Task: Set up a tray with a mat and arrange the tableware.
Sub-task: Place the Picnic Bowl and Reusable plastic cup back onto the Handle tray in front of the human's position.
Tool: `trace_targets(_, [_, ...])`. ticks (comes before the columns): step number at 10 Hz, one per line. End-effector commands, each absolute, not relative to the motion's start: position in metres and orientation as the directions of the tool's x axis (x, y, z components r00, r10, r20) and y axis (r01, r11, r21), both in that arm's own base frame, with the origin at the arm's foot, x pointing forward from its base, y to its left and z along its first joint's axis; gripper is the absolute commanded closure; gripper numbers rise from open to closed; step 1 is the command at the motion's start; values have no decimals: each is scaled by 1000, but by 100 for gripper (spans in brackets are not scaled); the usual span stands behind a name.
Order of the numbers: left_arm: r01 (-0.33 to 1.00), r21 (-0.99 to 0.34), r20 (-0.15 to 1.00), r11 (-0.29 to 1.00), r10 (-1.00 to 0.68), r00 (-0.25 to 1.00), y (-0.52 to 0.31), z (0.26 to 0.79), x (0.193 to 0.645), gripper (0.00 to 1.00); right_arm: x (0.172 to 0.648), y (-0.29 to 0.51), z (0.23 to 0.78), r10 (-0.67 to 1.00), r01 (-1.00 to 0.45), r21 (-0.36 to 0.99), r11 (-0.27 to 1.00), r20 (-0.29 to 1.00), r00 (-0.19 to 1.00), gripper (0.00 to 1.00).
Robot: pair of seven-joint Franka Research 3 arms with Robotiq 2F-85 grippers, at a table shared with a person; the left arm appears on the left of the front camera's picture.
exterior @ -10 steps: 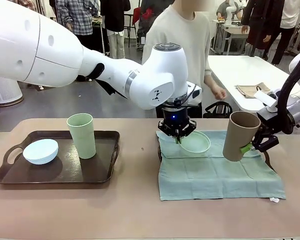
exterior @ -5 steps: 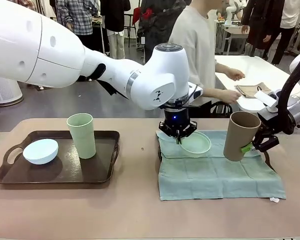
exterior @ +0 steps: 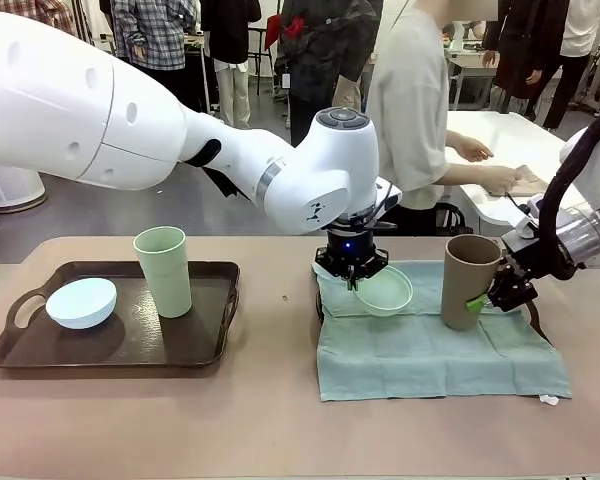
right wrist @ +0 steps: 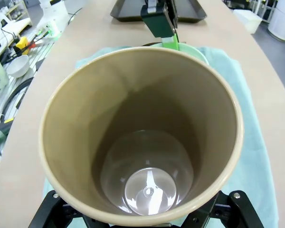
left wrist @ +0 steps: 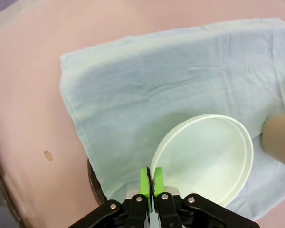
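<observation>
My left gripper (exterior: 356, 281) is shut on the left rim of the mint green bowl (exterior: 386, 291), which hangs tilted just over the teal mat (exterior: 430, 350). In the left wrist view the green pads (left wrist: 144, 181) pinch the bowl (left wrist: 209, 159) rim. My right gripper (exterior: 486, 297) is closed on the brown cup (exterior: 467, 281), held upright over the mat's right part; the cup (right wrist: 142, 137) is empty inside. A dark tray (exterior: 205, 340) at the left holds the pale blue bowl (exterior: 80, 302) and the light green cup (exterior: 163, 270).
The mat lies over a second dark tray right of the first, with a dark handle peeking from under its left edge. A person (exterior: 420, 110) stands beyond the far edge, turned toward a white table (exterior: 480, 135). Bare tabletop runs along the front.
My right gripper has carried the brown cup a little left and set it more upright. The mint bowl has shifted slightly left in my left gripper. The person has turned to the white table.
</observation>
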State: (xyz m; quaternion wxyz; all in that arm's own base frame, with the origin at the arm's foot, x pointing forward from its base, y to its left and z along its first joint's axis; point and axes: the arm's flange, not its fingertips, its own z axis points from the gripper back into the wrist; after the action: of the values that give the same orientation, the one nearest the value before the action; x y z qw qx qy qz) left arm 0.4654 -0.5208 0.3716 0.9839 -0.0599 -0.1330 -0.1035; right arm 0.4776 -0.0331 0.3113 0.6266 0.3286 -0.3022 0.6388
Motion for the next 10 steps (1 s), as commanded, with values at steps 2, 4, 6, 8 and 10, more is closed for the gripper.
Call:
trace_targets(2, [195, -88, 307, 977, -160, 938, -527, 360, 472, 96, 482, -26, 303, 594, -999, 35, -8, 804, 23, 17])
trace_targets(4, [194, -140, 266, 971, -152, 952, -527, 351, 476, 96, 483, -28, 300, 579, -999, 49, -3, 815, 38, 17])
trace_targets(6, [188, -185, 230, 965, -144, 963, -525, 348, 478, 96, 483, -29, 299, 559, -998, 57, -30, 828, 30, 0])
trace_targets(8, [186, -205, 210, 961, -142, 967, -524, 353, 478, 38, 479, -28, 307, 602, -992, 125, 5, 792, 103, 0])
trace_targets(10, [224, -216, 210, 950, -179, 961, -521, 363, 472, 18, 472, -34, 325, 661, -972, 226, 60, 721, 208, 0])
